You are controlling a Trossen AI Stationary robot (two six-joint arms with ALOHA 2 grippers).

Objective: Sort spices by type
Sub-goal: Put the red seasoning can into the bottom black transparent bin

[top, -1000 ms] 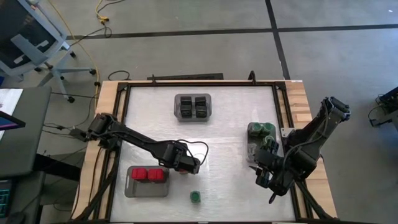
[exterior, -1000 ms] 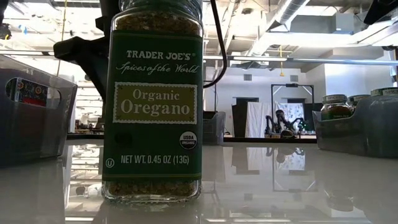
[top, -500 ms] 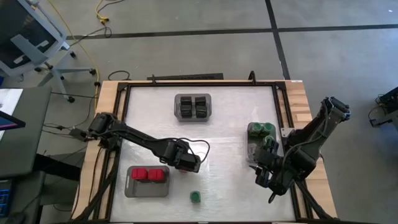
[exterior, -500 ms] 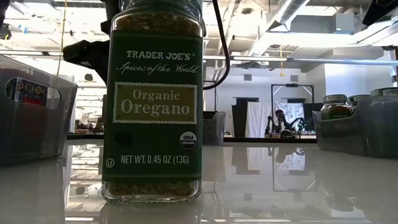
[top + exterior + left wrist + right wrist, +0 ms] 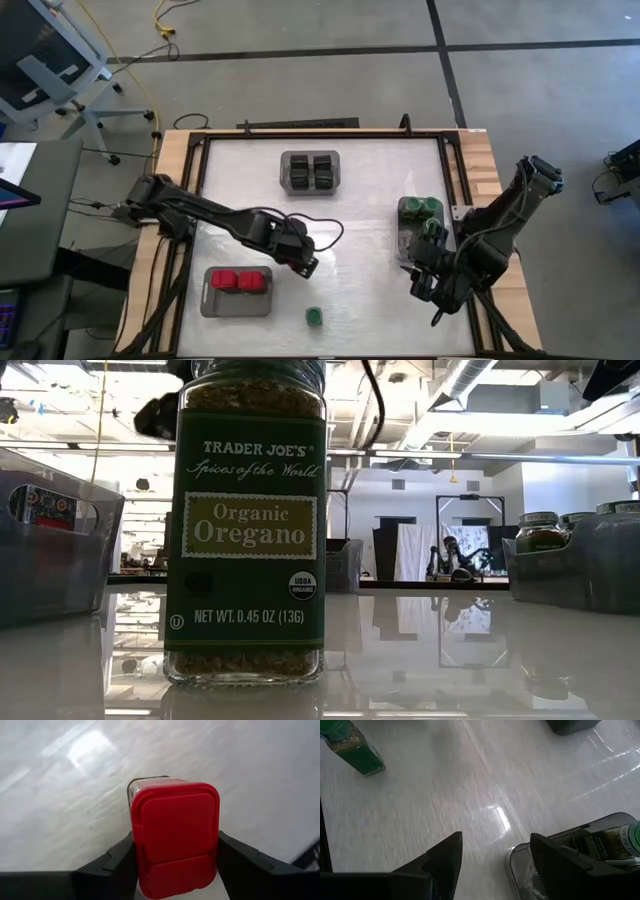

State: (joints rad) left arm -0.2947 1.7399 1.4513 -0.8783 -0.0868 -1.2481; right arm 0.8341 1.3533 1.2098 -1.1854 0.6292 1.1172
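Two red spice boxes point(image 5: 238, 281) sit in a grey tray point(image 5: 212, 303) at seven o'clock on the bench point(image 5: 370, 200). Just right of it, the left gripper point(image 5: 306, 266) is clamped on a third red box point(image 5: 175, 837). One green-lidded oregano jar point(image 5: 314, 317) stands alone at six o'clock. Four black-lidded containers point(image 5: 311, 170) fill a tray at twelve. Green-lidded jars point(image 5: 424, 212) occupy a tray at three, where the right gripper point(image 5: 492, 857) hovers, fingers apart.

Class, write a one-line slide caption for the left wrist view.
Left gripper shut on a red spice container, held above the white table.
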